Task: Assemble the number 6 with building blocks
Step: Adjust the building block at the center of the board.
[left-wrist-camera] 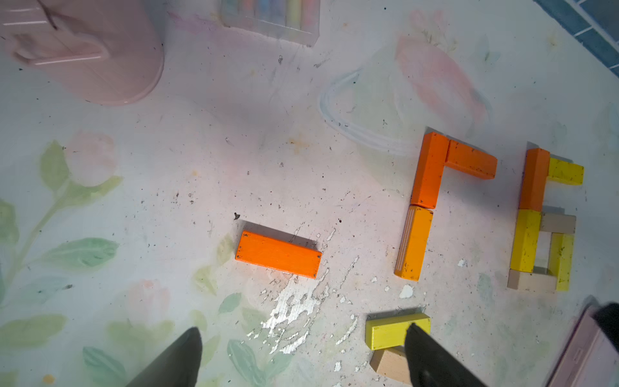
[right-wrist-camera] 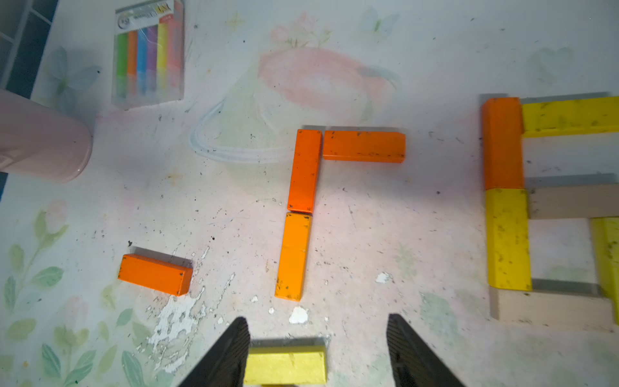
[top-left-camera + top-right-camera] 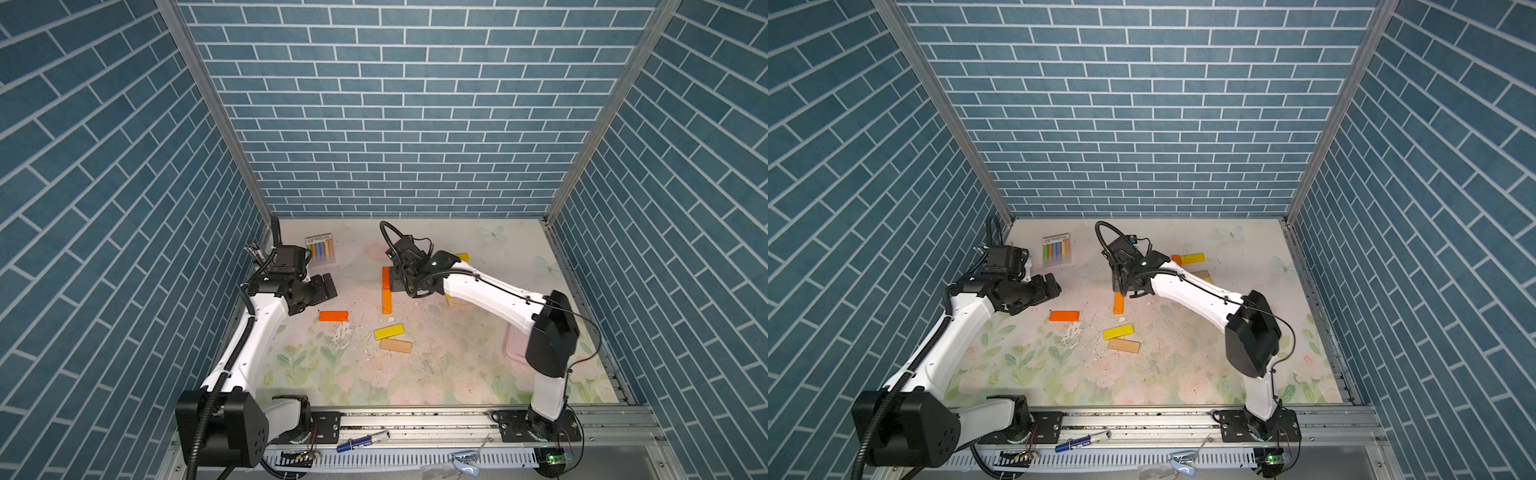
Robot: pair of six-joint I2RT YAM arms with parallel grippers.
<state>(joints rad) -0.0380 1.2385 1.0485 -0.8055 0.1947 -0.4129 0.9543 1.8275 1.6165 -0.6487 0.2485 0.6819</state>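
Assembly stands half done; the unfinished 6 (image 2: pixel 303 171) shows three orange bars only, a top stroke and a two-bar spine, ends touching. The right gripper (image 2: pixel 317 320) hangs above it, jaws parted, empty; the left gripper (image 1: pixel 304 330) is likewise released, well apart from it. A yellow bar (image 3: pixel 389 331) and a tan bar (image 3: pixel 396 345) lie just past its foot; a loose orange bar (image 3: pixel 333 316) lies near. Next move, by my judgement: grasp one loose bar across its width and lay it square against the spine.
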